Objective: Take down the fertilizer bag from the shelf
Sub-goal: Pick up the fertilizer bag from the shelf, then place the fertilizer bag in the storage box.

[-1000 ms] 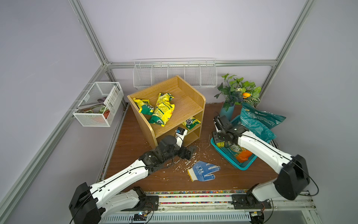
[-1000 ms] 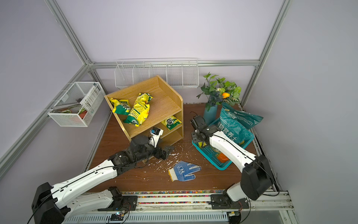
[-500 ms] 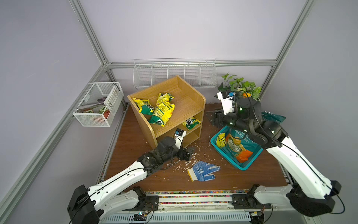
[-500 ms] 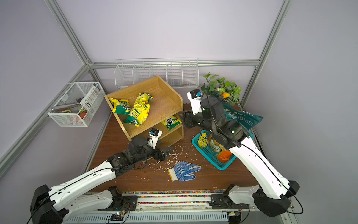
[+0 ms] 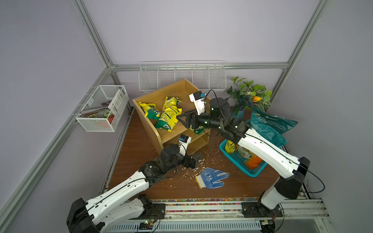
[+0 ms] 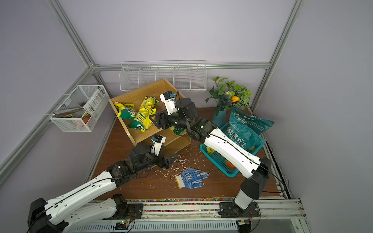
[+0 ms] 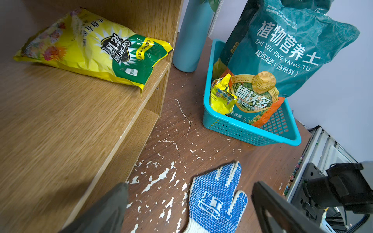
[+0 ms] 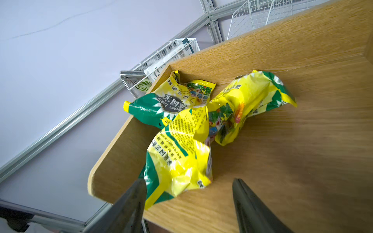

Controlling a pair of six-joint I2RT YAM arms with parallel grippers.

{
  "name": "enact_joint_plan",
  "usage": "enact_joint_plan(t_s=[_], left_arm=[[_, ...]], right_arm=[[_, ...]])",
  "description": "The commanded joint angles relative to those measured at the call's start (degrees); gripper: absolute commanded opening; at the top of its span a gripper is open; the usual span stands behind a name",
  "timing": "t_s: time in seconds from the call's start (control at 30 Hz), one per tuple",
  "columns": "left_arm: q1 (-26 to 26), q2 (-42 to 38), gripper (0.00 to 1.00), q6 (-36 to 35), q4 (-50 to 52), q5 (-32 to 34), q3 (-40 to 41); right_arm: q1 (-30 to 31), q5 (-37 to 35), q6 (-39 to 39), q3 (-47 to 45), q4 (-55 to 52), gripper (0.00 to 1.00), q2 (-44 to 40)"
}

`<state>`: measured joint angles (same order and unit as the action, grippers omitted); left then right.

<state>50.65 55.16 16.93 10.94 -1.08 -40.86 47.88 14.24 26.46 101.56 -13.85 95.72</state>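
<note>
I had the right gripper [image 5: 179,121] up at the top tier of the light oak-coloured wooden shelf unit [image 5: 177,90], with its jaws spread and nothing between them. The crumpled yellow-and-green fertilizer bag [image 5: 168,116] lay on that top board, and a second, smaller yellow-and-green bag [image 5: 150,110] was tucked behind it against the far side board.

The nearer bag's long axis ran from the raised back board down to the front edge of the tier. The right gripper faced its front end from the open side of the shelf. In the right wrist view the bag [image 8: 181,153] sat just ahead of the open gripper [image 8: 187,181], and its lower corner was drawn towards one finger rather than centred. I could not tell whether that finger touched the foil.

The left gripper [image 5: 196,160] was in front of the shelf, well above the brown wooden tabletop [image 5: 141,181]. It was also open and empty, and it was well apart from the top tier.

I judged that the right arm was plainly the nearer one. A short advance along the board, nudged sideways to centre the bag's end, looked enough for the jaws to straddle it. The slack, wrinkled foil might fold or slip when pinched at its edge.
</note>
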Motion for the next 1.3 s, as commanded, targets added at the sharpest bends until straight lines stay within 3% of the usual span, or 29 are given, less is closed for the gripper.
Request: enact_joint_plan(t_s=[0.0,0.07,0.2,0.23,0.27,0.57,0.9,1.07,1.27], left_arm=[[0.3,-0.8,1.00,0.8,0.4,0.6,1.0],[0.2,-0.9,1.00,0.9,0.2,0.7,1.2],[0.2,-1.7,1.00,1.3,-0.1,1.1,1.9],[0.2,-1.9,1.00,1.5,-0.1,1.1,2.1],[0.2,-2.0,1.00,1.5,-0.2,1.1,2.3],[0.2,-1.4,1.00,1.7,-1.3,1.0,3.3],[0.2,0.9,1.00,1.4,-3.4,-0.3,2.9],[0.2,2.3,1.00,1.2,-4.5,-1.0,2.4],[0.2,4.2,1.00,0.4,-5.0,-1.8,1.0]], right_arm=[[0.0,2.3,2.7,3.1,6.9,0.67,2.5],[0.0,2.5,3.5,4.5,6.9,0.57,4.3],[0.0,2.8,3.9,5.0,7.6,0.11,5.5],[0.0,2.4,3.7,5.0,7.4,0.02,5.3],[0.0,1.9,3.3,5.0,7.2,0.00,4.9],[-2.5,-0.7,-1.5,5.2,3.5,0.00,-4.1],[-2.5,-14.3,-15.4,5.7,-14.1,0.00,-21.9],[-2.5,-22.6,-16.1,0.1,-24.9,0.00,-29.0],[-2.5,-31.4,-11.5,-10.2,-35.7,0.00,-37.3]])
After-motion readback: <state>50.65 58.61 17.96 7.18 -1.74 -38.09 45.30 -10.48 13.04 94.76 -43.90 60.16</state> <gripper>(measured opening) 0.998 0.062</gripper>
